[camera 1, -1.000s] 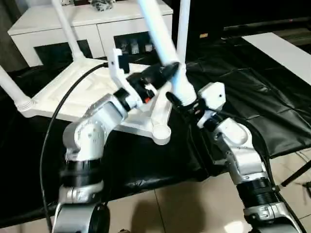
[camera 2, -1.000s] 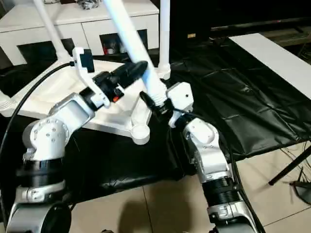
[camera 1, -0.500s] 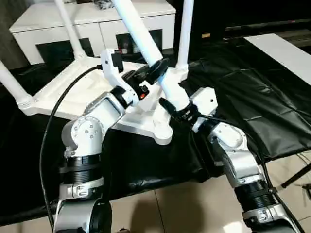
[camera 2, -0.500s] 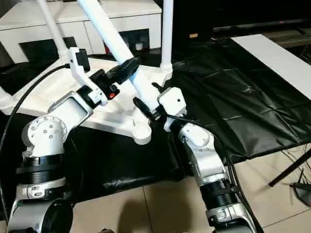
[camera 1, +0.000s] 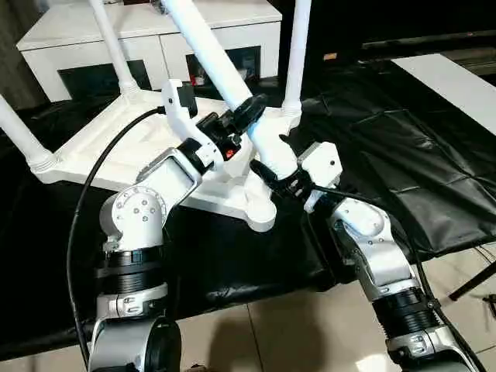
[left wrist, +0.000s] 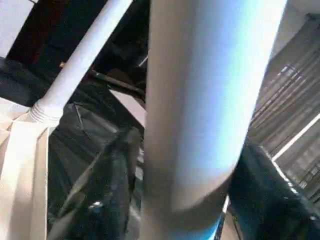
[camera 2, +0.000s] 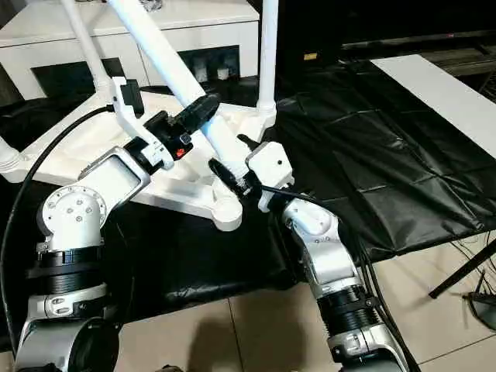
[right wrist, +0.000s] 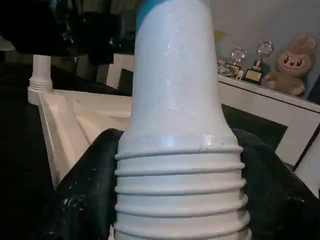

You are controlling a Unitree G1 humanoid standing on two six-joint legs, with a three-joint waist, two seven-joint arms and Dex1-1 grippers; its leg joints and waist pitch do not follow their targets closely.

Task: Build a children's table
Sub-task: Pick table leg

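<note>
Tabletop [camera 1: 116, 147]: white plastic, rectangular, lying upside down on the black-covered work table [camera 1: 403, 155], left of centre. Underside ribbed, with a raised rim and a rounded socket at each corner.

Fitted legs, three: long white tapered tubes, each standing upright in a corner socket. One at the far left corner [camera 1: 112, 46], one at the far right corner [camera 1: 296, 46], one at the near left corner [camera 1: 19, 132]. Each shows a ringed collar where it meets its socket.

Open socket [camera 1: 258, 211]: near right corner of the tabletop, round.

Fourth leg [camera 1: 225, 66]: same white tapered tube, held slanting, its upper end leaning far and to the left, its lower end near the open socket but above it. The lower end carries moulded screw-thread rings [right wrist: 180, 200], plain in my right wrist view. A pale blue sheen runs along its side.

My left gripper [camera 1: 246, 116]: black fingers on either side of the slanted leg, higher up the tube; whether they press on it I cannot tell.

My right gripper [camera 1: 273, 172]: black fingers clamped round the leg at its threaded end.

White cabinet [camera 1: 155, 35]: stands beyond the work table, with dark door panels.

Shelf items in my right wrist view: two small trophies [right wrist: 247, 62] and a plush toy [right wrist: 292, 67].

Writing, brands, labels: none that I can read on any part.
</note>
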